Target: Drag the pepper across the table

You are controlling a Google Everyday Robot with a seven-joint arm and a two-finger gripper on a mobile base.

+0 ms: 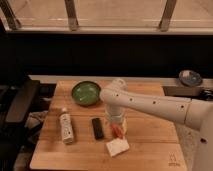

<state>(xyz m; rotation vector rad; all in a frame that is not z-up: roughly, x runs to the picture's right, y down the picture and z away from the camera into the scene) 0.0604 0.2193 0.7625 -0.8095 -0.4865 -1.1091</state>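
Note:
The orange-red pepper (117, 131) lies on the light-brown wooden table (150, 145), just right of a black bar (97, 128) and above a white block (117, 147). My gripper (115, 124) hangs from the white arm (150, 102) and comes down right over the pepper, hiding its upper part. Most of the pepper shows below the gripper.
A green bowl (86, 93) sits at the table's back left. A small white bottle (65, 126) lies on the left. A grey dish (190, 77) rests on the dark counter at the far right. A dark logo (172, 161) marks the table's front right corner.

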